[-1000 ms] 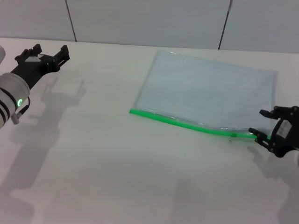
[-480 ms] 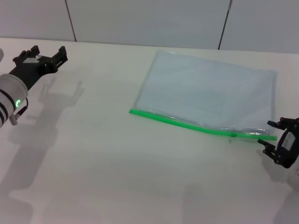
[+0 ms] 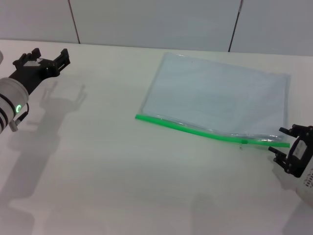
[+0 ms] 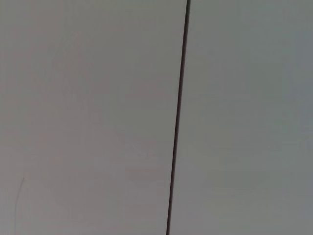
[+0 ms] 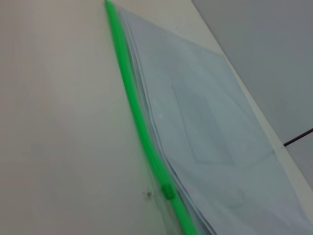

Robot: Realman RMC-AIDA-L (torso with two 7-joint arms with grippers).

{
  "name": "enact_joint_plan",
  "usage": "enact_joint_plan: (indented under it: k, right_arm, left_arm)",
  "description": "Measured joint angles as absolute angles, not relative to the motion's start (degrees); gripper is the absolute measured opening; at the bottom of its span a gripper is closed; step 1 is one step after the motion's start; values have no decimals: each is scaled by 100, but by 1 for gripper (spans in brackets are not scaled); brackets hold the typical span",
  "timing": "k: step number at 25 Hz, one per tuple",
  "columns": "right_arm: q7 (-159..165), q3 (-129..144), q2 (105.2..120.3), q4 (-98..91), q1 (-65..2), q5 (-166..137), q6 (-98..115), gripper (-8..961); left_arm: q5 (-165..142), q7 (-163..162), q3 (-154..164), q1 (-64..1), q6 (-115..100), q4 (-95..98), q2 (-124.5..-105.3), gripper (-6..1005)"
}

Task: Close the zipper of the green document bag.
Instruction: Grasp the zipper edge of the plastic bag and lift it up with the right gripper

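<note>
Backing away to the near right, the right claw (image 3: pixel 286 149) now sits just off the end of the zipper (image 3: pixel 195 129), released, where a second ago it was at that end. The green document bag (image 3: pixel 220 98) lies flat on the desk (image 3: pixel 107 166), right of centre, green edge nearest. The slider (image 5: pixel 167 191) rests well short of the right end, and no pull is under way. Far left, the left claw (image 3: pixel 46 58) hovers, spread wide.
</note>
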State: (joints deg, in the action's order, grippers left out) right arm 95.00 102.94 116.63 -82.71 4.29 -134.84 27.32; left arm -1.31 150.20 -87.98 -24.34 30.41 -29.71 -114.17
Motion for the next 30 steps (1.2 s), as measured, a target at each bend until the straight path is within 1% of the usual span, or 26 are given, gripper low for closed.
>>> enact_joint_plan:
  k: [4,15,30]
  right_arm:
    - [9599,10335,11663,-8192,441,-13491,2616,491]
    - [9606,10696,11663,-7645,386,-13665,1455,490]
    - [9595,10848,11663,-7479,361,-13763,1387,489]
  left_arm:
    - [-137,15016,-8828,-2421,3040,-2970,-11417,830]
    - [-159,15017,-8860,-2436,3032,-2970,-11423,831]
    - [-134,15019,-8859,-2467,3032,-2902,-11421,830]
